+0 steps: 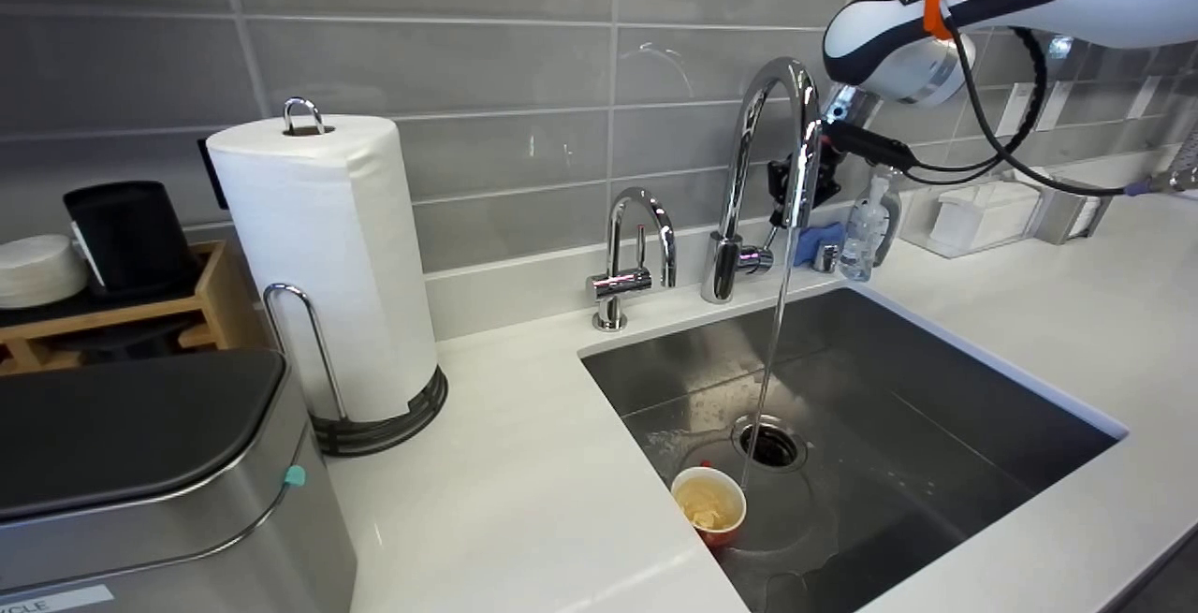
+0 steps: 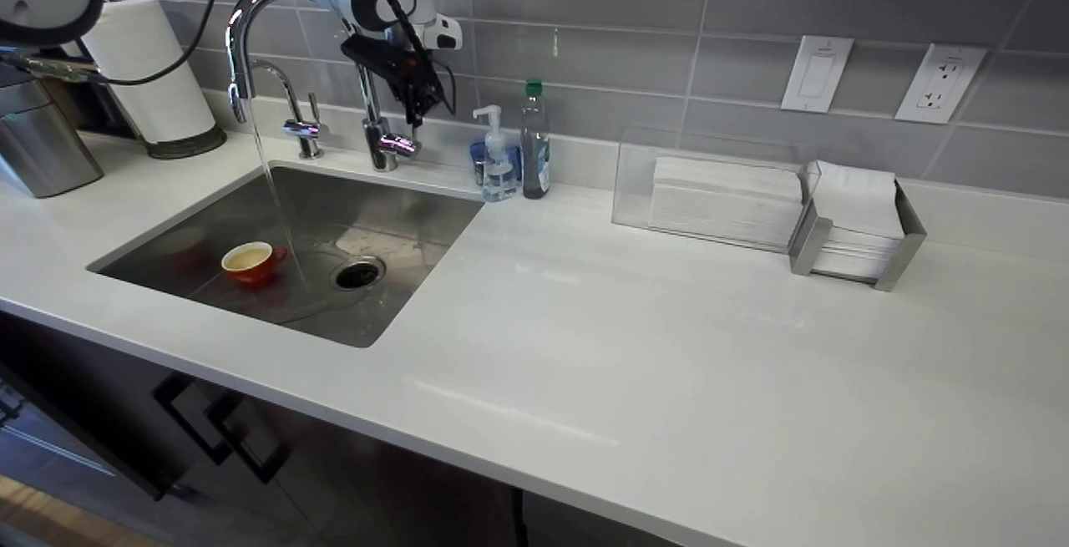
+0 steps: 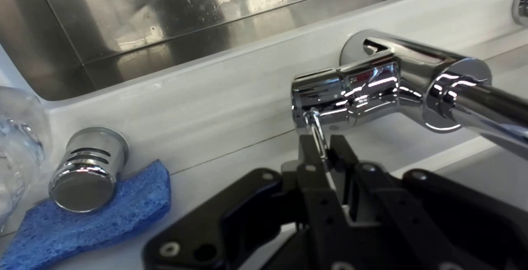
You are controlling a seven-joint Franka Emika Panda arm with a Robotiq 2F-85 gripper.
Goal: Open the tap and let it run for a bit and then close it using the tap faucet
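Note:
The tall chrome tap [image 1: 736, 173] [image 2: 239, 37] stands upright behind the sink in both exterior views. A thin water stream [image 1: 774, 342] [image 2: 272, 188] runs from its spout into the sink. In the wrist view, the tap [image 3: 429, 68] shows its base, side valve and thin lever [image 3: 317, 127]. My gripper [image 3: 328, 142] has its fingers almost closed around the lever, with only a narrow gap beside it. In both exterior views, the gripper [image 1: 779, 211] [image 2: 415, 119] is at the tap's side, partly hidden behind the spout in an exterior view.
A smaller tap [image 1: 609, 295] stands beside the tall one. A red mug [image 1: 716, 535] [image 2: 255, 271] sits in the sink. A blue sponge [image 3: 132, 208], chrome cap [image 3: 86, 175], pump bottle [image 2: 499, 169] and green-capped bottle [image 2: 535, 154] stand near the lever. A paper towel roll [image 1: 318, 267] stands nearby.

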